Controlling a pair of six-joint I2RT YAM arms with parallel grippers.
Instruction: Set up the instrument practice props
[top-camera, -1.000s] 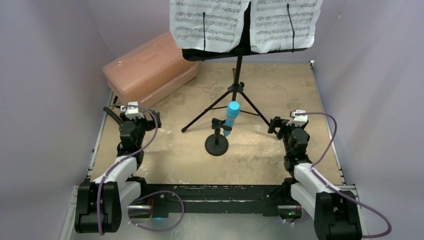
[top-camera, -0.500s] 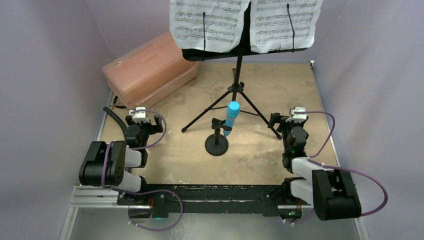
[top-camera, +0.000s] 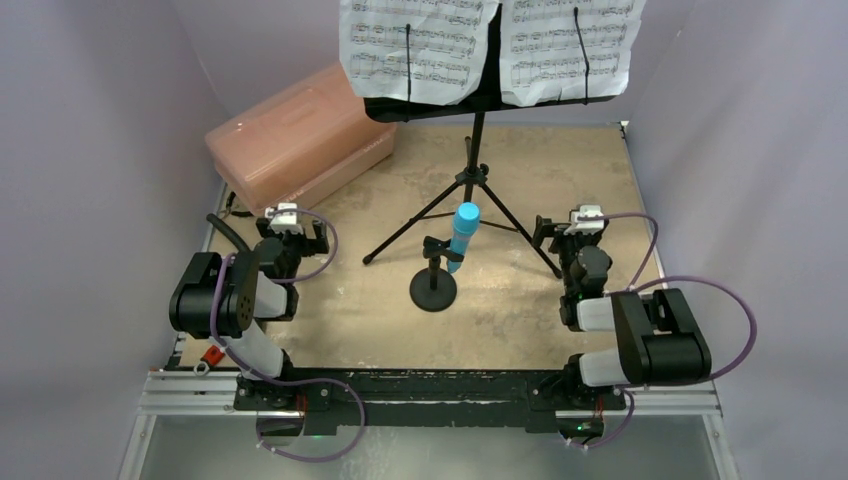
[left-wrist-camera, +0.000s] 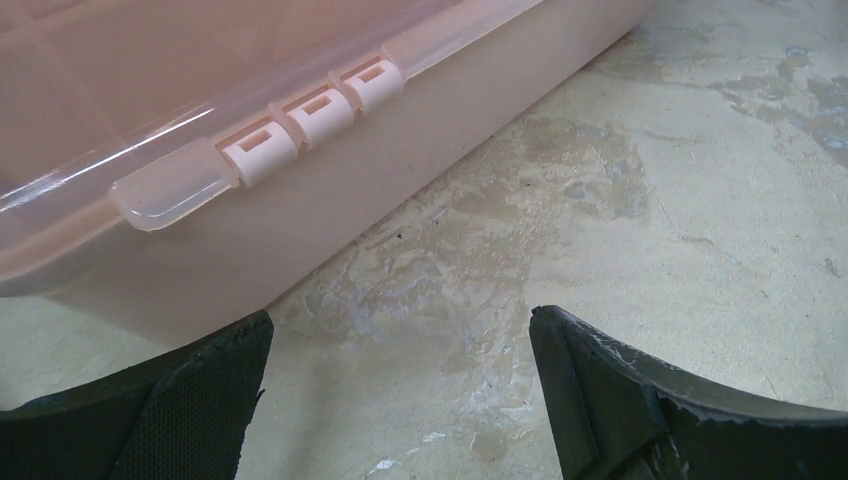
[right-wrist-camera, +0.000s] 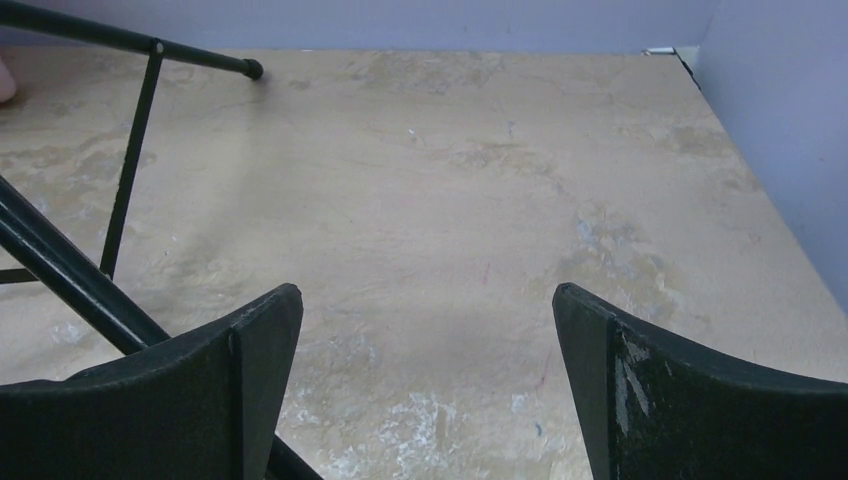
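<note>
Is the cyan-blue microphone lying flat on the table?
No, the cyan-blue microphone sits clipped in the small black round-based mic stand, tilted upward.

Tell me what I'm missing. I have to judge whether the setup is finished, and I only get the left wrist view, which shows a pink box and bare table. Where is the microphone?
Observer: The cyan-blue microphone sits tilted in the clip of the small mic stand, mid-table.
Operator: Anything else set up?
Observer: Two white pages rest side by side on the desk of the music stand, toward the far edge.
Operator: And the other arm?
Observer: The right gripper is open and empty, with a tripod leg close by its left finger.
</note>
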